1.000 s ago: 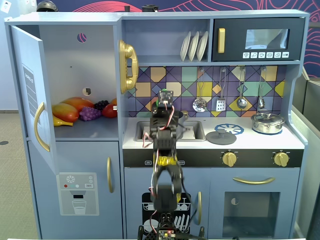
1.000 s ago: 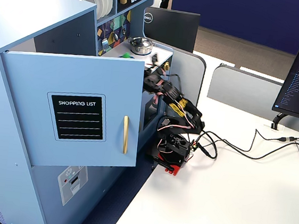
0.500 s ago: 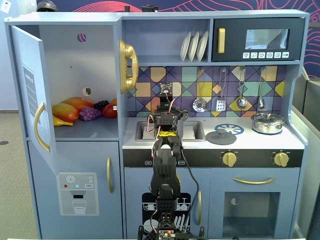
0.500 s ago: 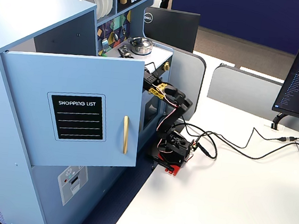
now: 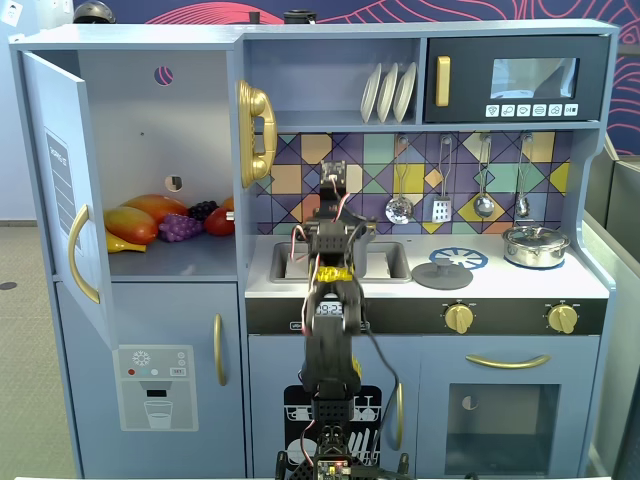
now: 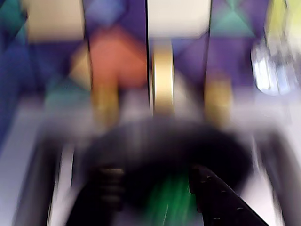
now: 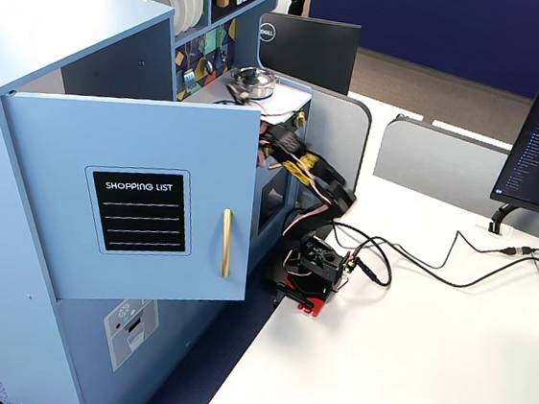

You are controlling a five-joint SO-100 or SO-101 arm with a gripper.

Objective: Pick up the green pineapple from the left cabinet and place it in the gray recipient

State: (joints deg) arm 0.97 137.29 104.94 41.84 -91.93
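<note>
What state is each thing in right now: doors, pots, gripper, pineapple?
left cabinet door: open wide.
microwave door: shut.
oven door: shut.
silver pot: lid on.
gripper: too blurred to tell whether open or shut.
green pineapple: a green blur down in the open gray pot.

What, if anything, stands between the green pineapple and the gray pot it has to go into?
Nothing visible does: in the blurred wrist view the pineapple is already down in the open pot. The lid lies aside on the counter.
</note>
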